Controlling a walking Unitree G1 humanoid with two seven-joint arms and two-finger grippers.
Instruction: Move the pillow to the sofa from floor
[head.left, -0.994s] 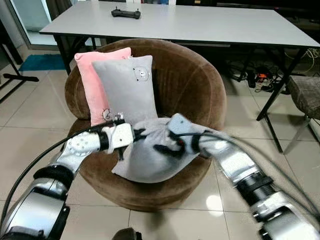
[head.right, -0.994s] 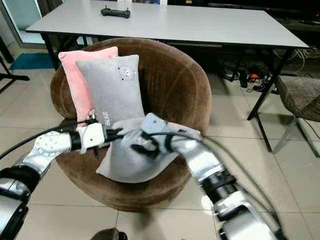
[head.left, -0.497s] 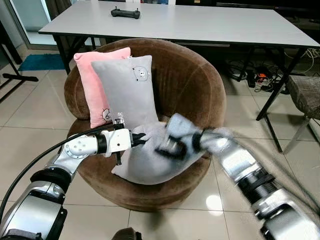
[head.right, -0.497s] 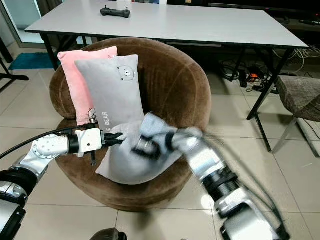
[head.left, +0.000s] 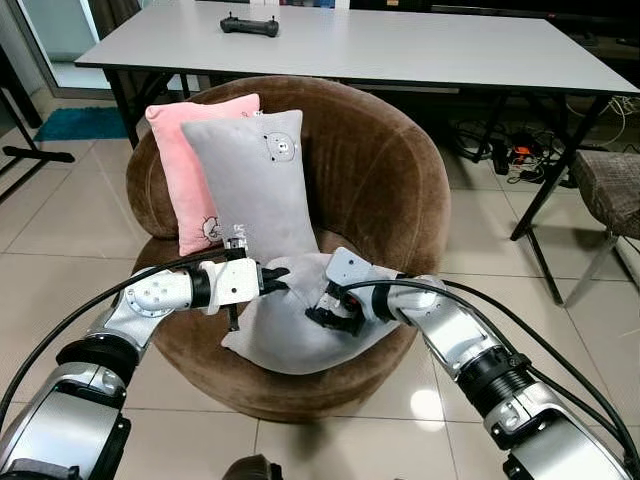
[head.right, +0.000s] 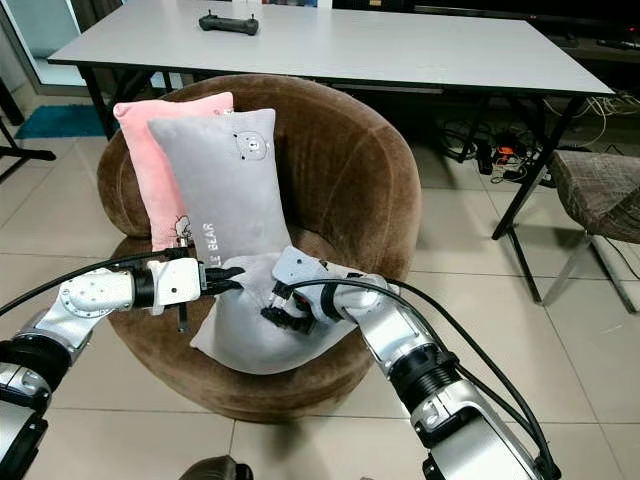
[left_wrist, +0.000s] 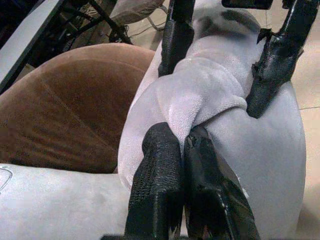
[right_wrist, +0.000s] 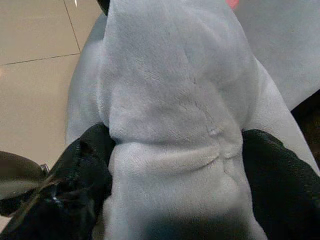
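A light grey pillow lies flat on the seat of the round brown sofa chair. My left gripper is at the pillow's far-left corner, shut on a bunched fold of its fabric. My right gripper reaches in from the right onto the pillow's middle. Its two black fingers press a thick ridge of the pillow between them. Both grippers grip the same raised bunch, close to each other.
A pink pillow and a grey bear pillow stand upright against the sofa's back left. Behind is a white table with a black controller. A chair and floor cables are at the right.
My right gripper has come down and steadied on the pillow, which now rests flatter on the seat. The left gripper has hardly moved and keeps its hold.
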